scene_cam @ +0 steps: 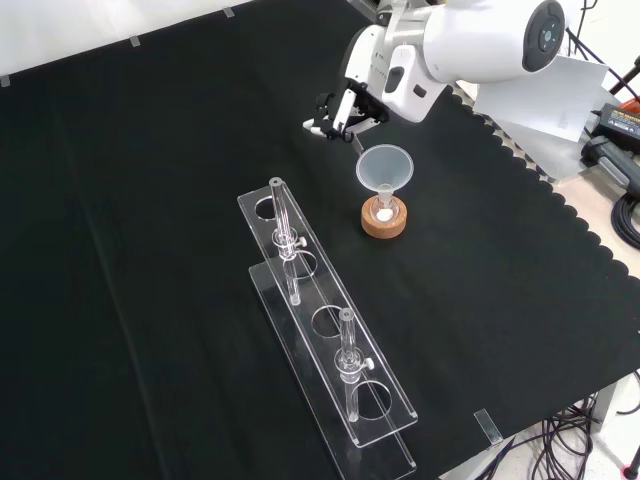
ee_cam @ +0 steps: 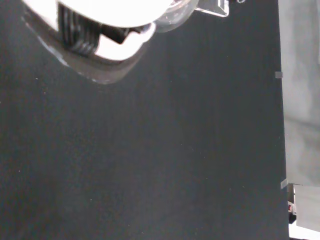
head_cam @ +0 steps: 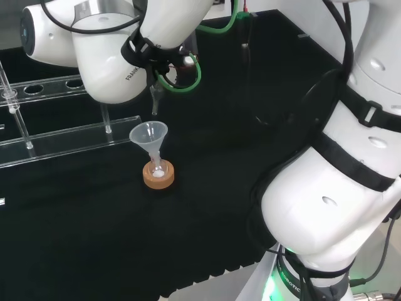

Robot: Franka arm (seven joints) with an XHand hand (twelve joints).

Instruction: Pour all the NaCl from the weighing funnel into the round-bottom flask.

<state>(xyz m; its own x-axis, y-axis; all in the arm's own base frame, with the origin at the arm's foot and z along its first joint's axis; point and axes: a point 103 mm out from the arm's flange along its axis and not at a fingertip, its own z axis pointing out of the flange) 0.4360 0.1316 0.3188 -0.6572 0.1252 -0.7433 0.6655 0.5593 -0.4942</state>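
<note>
You've got the round-bottom flask (scene_cam: 384, 212) sitting on a cork ring (scene_cam: 384, 222) near the middle of the cloth (scene_cam: 150, 200), with a clear funnel (scene_cam: 385, 168) upright in its neck and a small white patch — looks like powder — showing low in the flask in both the head and front views. In the front view the hand (scene_cam: 340, 112) hangs at about 11 o'clock from the funnel mouth, apart from it, under the big white arm link (scene_cam: 480, 45). In the head view a thin clear stem, the weighing funnel (head_cam: 154, 100), points down from under the hand just above the funnel rim at roughly 12 o'clock — its tip not touching the rim. The hand's fingers look curled in around that piece, pinching it, though the arm covers most of them. A clear acrylic rack (scene_cam: 330, 340) lies at about 7 o'clock from the flask in the front view, with two slim glass tubes (scene_cam: 286, 240) standing in its holes. The wrist view gives you a blurred white part of the hand over bare cloth.
</note>
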